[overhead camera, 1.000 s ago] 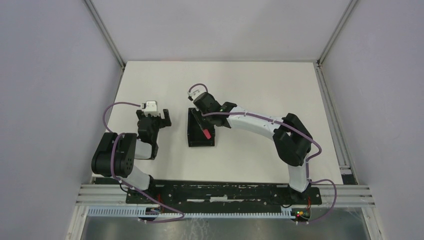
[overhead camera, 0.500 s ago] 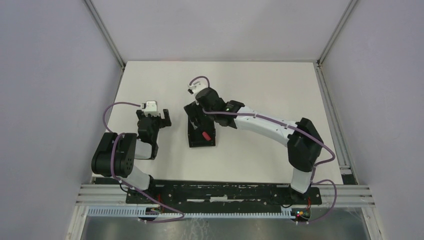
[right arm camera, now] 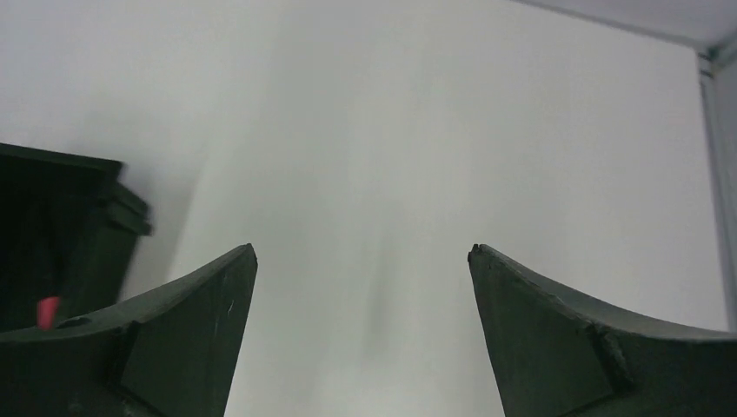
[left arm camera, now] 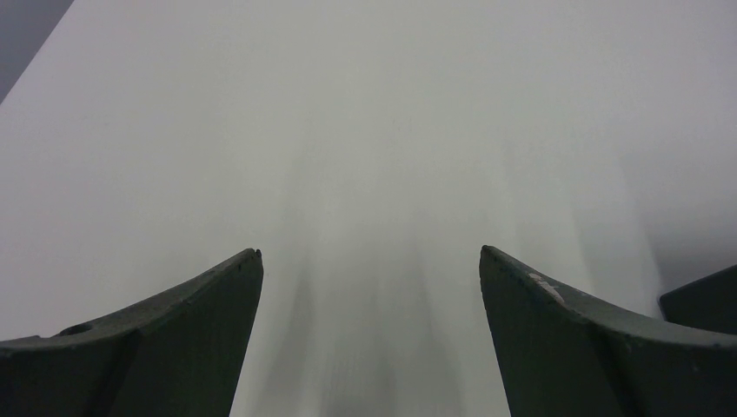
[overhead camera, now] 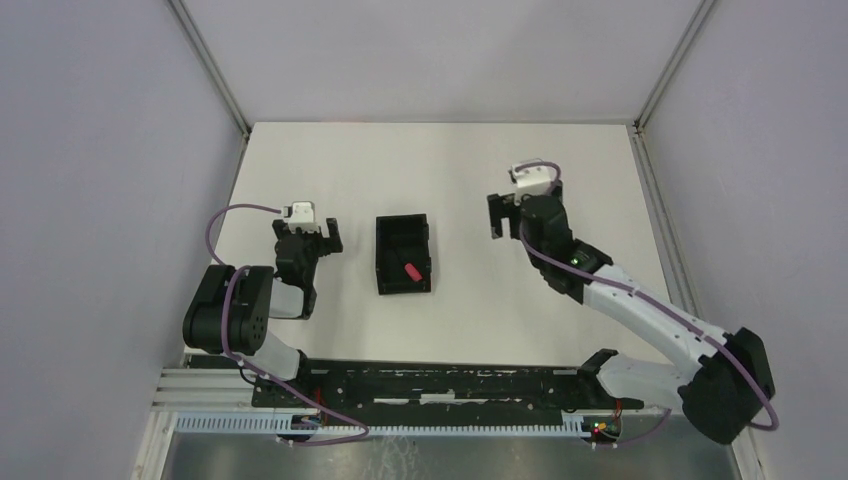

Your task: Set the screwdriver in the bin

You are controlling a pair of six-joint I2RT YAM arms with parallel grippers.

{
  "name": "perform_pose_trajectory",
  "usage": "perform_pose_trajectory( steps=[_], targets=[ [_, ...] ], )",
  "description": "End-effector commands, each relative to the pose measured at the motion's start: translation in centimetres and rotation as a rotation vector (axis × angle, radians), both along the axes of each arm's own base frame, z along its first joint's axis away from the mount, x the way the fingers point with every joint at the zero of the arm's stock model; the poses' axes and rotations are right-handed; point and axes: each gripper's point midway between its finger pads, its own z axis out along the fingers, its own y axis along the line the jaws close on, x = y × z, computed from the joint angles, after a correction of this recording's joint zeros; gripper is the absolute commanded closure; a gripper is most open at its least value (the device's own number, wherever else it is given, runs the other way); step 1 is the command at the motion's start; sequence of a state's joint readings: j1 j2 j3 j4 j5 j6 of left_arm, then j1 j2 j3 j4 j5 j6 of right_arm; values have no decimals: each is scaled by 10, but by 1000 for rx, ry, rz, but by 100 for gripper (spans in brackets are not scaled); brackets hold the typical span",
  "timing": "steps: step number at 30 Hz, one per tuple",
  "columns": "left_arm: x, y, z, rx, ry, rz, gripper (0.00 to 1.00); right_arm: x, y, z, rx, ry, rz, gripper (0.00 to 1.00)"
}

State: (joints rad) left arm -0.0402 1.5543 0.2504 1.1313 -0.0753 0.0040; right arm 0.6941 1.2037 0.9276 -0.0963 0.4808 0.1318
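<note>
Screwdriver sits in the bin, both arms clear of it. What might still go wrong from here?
1. The left end effector hangs open just left of the bin; a careless sideways move might nudge the bin.
2. Only the red handle of the screwdriver shows. Its shaft is lost against the black interior, so it may be leaning on a wall rather than lying flat.

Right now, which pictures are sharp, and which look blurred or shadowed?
Top view: sharp, evenly lit, screwdriver clear in the bin. Left wrist view: hazy table with faint streaky shadows between the fingers. Right wrist view: bin edge dark and soft.
</note>
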Motion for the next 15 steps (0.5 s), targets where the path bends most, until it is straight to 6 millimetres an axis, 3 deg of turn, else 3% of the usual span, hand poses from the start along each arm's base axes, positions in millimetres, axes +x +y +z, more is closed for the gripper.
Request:
perform_pose_trajectory(
  steps=[1, 3, 7, 12, 15],
  targets=[
    [4, 0, 16, -22, -55, 2, 0, -9, -81, -30, -22, -90, -225, 2],
    [4, 0, 15, -22, -55, 3, 0, -22, -108, -51, -35, -115, -291, 2],
    [3, 0, 15, -22, -54, 3, 0, -43, -138, -86, -41, -164, -358, 2],
    [4, 0, 15, -22, -53, 2, 0, -58, -153, -121, -54, -170, -382, 2],
    [4, 0, 15, -22, -54, 2, 0, -61, -156, -130, -67, -152, -385, 2]
  ],
)
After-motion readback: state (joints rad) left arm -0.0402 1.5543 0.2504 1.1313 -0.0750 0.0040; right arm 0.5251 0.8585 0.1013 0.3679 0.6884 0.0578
